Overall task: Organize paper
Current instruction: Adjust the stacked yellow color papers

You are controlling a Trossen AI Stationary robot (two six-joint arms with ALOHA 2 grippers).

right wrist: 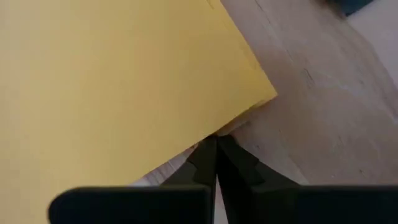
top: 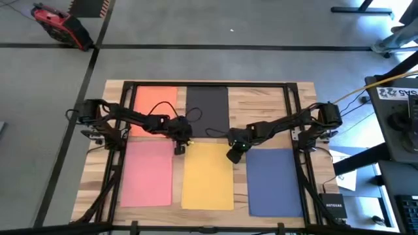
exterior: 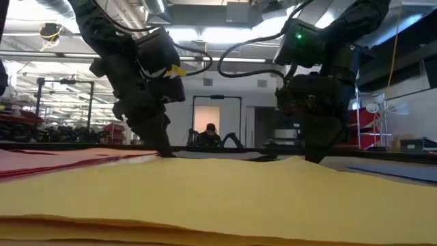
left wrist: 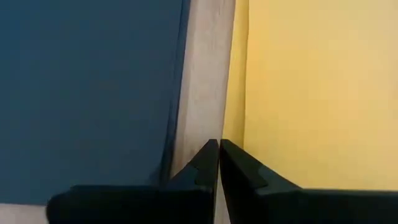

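High view, from straight above: the left tool [top: 181,149] sits at the far left corner of the yellow sheet [top: 208,176], and the right tool [top: 233,155] at its far right corner. Both wrist views show each tool's fingers pressed together, tips at the sheet's edge; whether they pinch the paper I cannot tell.

Around the yellow sheet lie the pink sheet [top: 148,173] to its left, the blue sheet [top: 274,181] to its right, and the orange sheet [top: 153,104] and black sheet [top: 208,106] beyond, all flat on the wooden worktop [top: 305,98].

The step in hand looks like taking the yellow sheet by both far corners. Next, both tools would need to move together so the sheet stays flat.

Only the low view shows the yellow paper's far edge rippling slightly. Only the high view shows all five sheets.
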